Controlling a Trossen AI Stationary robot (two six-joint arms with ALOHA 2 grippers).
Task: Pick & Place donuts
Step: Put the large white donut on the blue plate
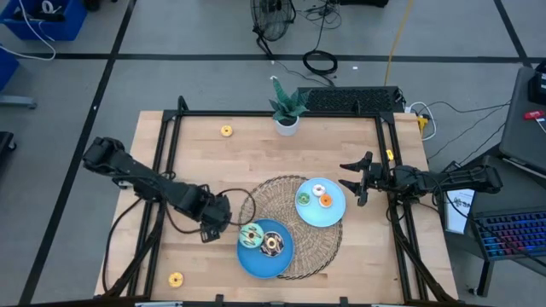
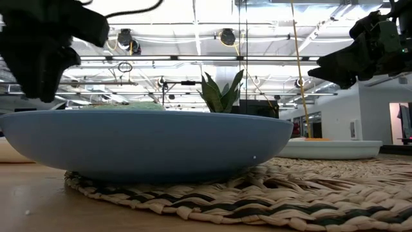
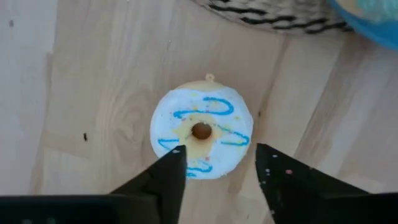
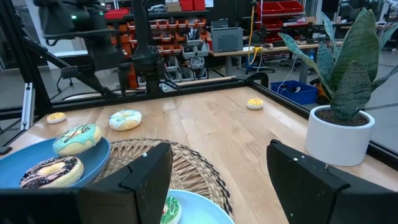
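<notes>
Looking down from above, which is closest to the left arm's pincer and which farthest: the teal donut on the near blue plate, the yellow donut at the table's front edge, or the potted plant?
From the left pincer, in the high view:
1. Teal-iced donut, on the nearer round blue plate, beside the pincer.
2. Small yellow donut, on bare wood at the table's front edge.
3. Potted plant in a white pot, at the table's far edge.

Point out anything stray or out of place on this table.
Two yellow donuts lie far from the blue plates: one near the back edge, one at the front left. A white, blue-drizzled donut also sits on bare wood, under the open left gripper. Nothing looks spilled or damaged.
</notes>
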